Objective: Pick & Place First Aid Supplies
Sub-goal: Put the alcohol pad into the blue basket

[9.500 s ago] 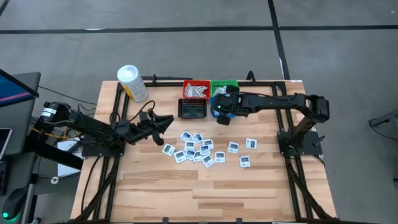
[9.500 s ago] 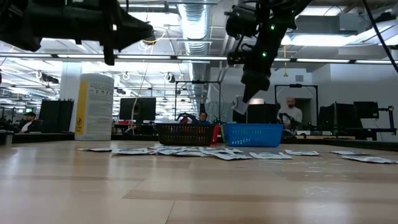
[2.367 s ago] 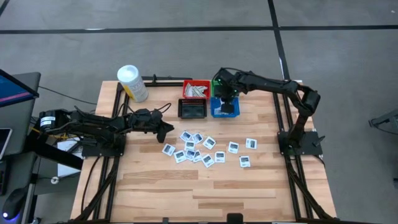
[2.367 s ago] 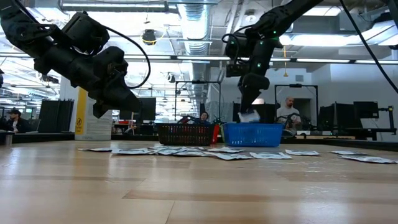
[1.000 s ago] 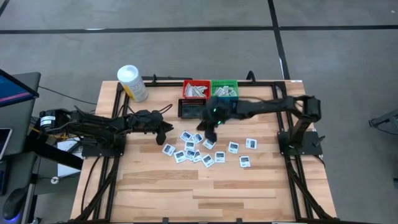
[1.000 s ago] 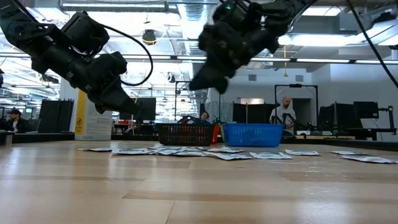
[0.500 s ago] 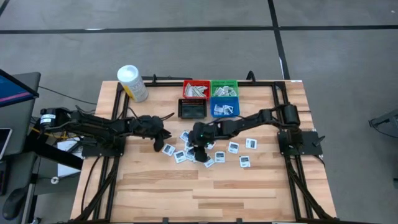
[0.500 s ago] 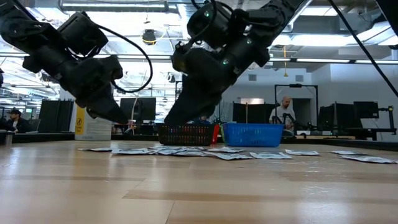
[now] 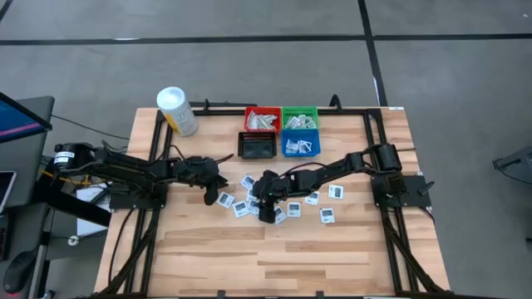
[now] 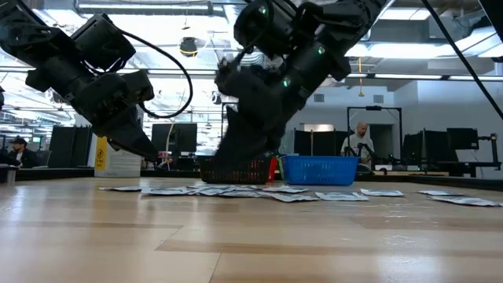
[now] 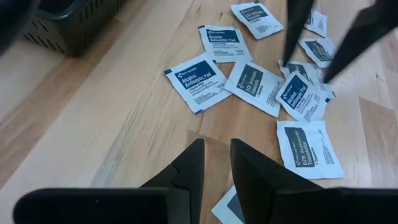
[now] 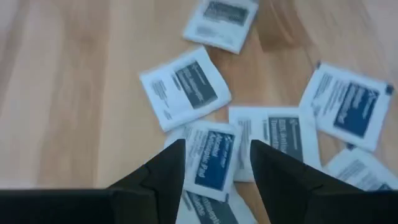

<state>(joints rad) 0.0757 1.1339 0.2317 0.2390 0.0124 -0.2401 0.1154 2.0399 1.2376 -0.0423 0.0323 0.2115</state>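
Note:
The first aid supplies are square white packets with dark blue print [image 9: 287, 193], lying flat and scattered mid-table, some overlapping. My right gripper [image 9: 266, 211] points down over the cluster's near left part, open. In the right wrist view its fingers [image 12: 216, 149] stand on either side of one packet [image 12: 208, 163], a little above it. My left gripper [image 9: 219, 186] hovers at the cluster's left edge with a narrow gap between its fingers [image 11: 216, 149] and nothing in the gap. A packet corner [image 11: 225, 205] shows below them.
Four small bins stand at the far middle: red [image 9: 262, 120], green [image 9: 300, 119], black [image 9: 257, 146] and blue [image 9: 300, 147]; the red, green and blue ones hold packets. A white tub [image 9: 176, 110] stands at the far left. Three packets [image 9: 335, 192] lie apart to the right.
My right gripper has swung from beside the bins toward the table's near edge and left, and come down over the packet cluster. My left gripper has come well down toward the packets at the cluster's left edge. The packets have stayed where they were.

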